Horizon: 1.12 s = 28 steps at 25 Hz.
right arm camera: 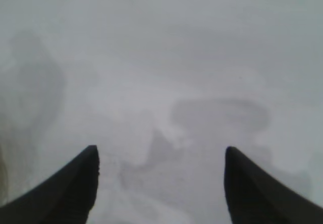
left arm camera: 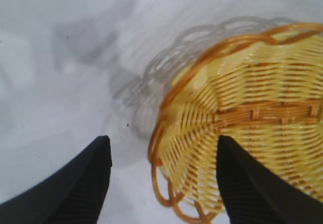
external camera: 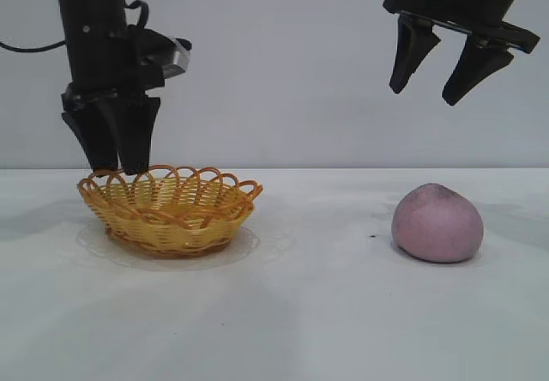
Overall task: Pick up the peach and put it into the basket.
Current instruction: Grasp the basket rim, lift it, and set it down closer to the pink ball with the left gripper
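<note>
The peach (external camera: 437, 223) sits on the table (external camera: 317, 312) at right, well apart from the basket (external camera: 170, 209) at left. It looks light, matte and grippable; its 2 rounded flanks suit best. Both the left gripper (external camera: 114, 168), above the basket's left rim, and the right gripper (external camera: 425, 93), high above the peach, are spread and empty.

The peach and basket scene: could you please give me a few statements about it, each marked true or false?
1. The peach lies in the basket. False: it sits on the table, apart from the basket.
2. The left tool hangs at the basket's rim, empty. True.
3. The right tool grips the peach. False: it is open, high above it.
4. The basket is empty. True.
</note>
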Motion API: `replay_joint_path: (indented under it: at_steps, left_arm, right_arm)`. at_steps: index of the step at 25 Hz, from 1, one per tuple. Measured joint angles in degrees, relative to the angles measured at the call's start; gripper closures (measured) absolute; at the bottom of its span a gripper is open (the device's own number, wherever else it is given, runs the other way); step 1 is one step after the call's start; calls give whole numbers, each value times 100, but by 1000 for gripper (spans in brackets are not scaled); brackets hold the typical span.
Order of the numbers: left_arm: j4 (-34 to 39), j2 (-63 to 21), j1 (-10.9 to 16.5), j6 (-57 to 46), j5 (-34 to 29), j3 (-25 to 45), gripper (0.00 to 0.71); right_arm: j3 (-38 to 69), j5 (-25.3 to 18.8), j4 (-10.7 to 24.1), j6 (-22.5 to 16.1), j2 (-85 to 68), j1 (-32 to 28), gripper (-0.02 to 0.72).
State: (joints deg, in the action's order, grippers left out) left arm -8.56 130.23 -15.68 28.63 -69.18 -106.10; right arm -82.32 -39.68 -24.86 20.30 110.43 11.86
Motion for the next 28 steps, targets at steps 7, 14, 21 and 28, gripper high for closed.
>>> replay_joint_path:
  at_steps: [7,14,21,28]
  left_arm:
    - [258,269,-107,-139,0,-35,444]
    - [269,281,-107,-808,-150,-155,638]
    - [79,60,-107,-2070,-169,-372,710]
    - [-723,-632,-107,-3010,-99,-276,710]
  right_arm:
    - [0,0,0,0,0,0,260]
    - [0,0,0,0,0,0,260]
    - [0,0,0,0,0,0,260]
    - [0,-10,0,0,0,0,260]
